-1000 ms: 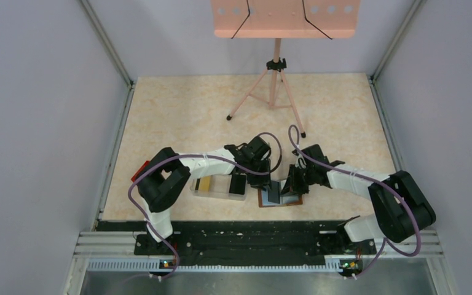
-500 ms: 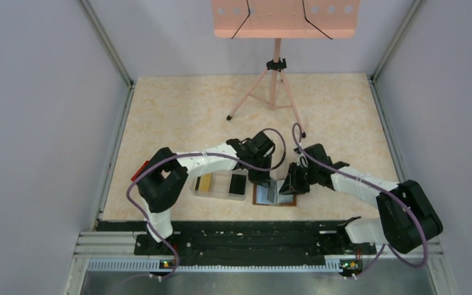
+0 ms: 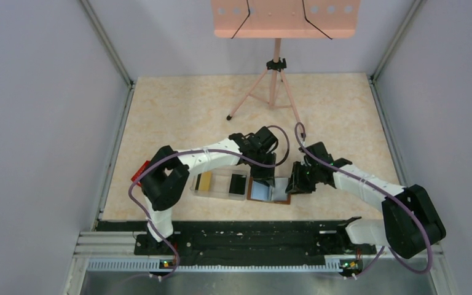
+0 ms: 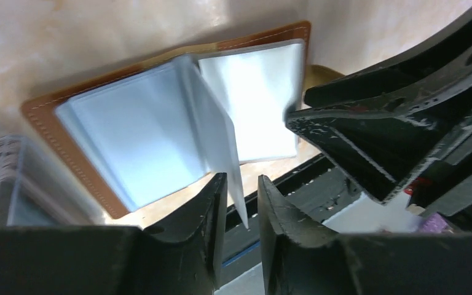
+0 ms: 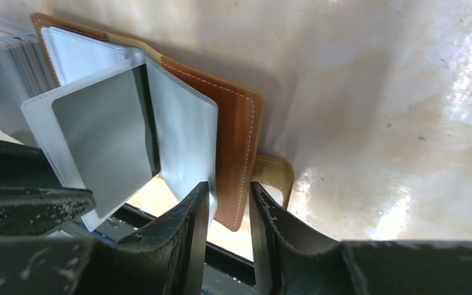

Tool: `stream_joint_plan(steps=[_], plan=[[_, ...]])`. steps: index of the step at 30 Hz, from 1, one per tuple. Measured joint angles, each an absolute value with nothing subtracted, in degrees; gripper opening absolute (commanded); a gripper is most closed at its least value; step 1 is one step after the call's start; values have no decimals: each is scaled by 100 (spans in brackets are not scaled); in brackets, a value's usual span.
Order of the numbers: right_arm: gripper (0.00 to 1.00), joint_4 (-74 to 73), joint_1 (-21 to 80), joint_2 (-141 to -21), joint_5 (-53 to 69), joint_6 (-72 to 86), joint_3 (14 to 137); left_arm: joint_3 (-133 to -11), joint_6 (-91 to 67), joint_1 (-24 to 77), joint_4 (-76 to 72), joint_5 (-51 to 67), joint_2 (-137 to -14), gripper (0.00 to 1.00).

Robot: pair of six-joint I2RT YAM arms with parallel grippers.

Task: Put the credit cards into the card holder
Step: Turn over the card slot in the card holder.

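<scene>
On the beige marbled table [image 3: 178, 117], close to the near edge and left of centre, a clear rectangular plastic tray [image 3: 221, 184] is seen. A yellow-gold flat card [image 3: 204, 180] and a black flat card [image 3: 238, 182] lie in it, long axes running near to far.

The left gripper [image 3: 262, 176] is placed over the left half of the brown leather folding card holder [image 3: 261, 191]. A narrow gap is left between its jaws. In the left wrist view an upright pale blue-grey plastic sleeve [image 4: 218, 129] is seen passing into that gap [image 4: 241, 212]; whether it is pinched cannot be told.

The card holder is laid open, inside up, just beside the tray's right end, around the middle of the near edge. Its long axis runs left to right and its snap tab [image 5: 275, 173] points right. The tab is hidden in the top view.

The right gripper [image 3: 294, 184] is set at the holder's right edge. In the right wrist view its jaws are partly open [image 5: 228, 215] with the brown cover edge in the gap; grip cannot be told.

Compared with a second ago, the holder has been shifted left towards the tray and more pale lining is exposed. The left gripper has been raised a little.
</scene>
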State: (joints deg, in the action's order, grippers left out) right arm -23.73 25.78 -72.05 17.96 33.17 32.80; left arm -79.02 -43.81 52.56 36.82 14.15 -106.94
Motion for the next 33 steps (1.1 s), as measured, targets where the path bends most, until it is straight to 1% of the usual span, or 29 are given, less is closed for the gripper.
stream_joint_plan(steps=[9,12,17,22,27,30,33], plan=[[30,-2604,2574,-7155,1592,3306,3280,-7854,-4729,5297,2694,2224,-10997,35],[31,-2711,2543,-6956,1533,3306,3280,-7852,-4831,5325,2471,2377,-11093,40],[34,-2989,2482,-6506,1417,3299,3339,-7769,-4936,5358,2187,2508,-11153,40],[38,-3199,2460,-6390,1376,3253,3583,-7472,-4943,5358,1883,2464,-11067,41],[43,-3225,2464,-6429,1588,3258,3778,-6928,-4950,5293,1542,2333,-10497,42],[47,-3194,2523,-6584,1702,3280,3885,-6453,-4974,5129,1225,2314,-9830,43],[50,-3092,2659,-6779,1776,3350,3986,-5870,-5061,4740,843,2331,-9041,44]])
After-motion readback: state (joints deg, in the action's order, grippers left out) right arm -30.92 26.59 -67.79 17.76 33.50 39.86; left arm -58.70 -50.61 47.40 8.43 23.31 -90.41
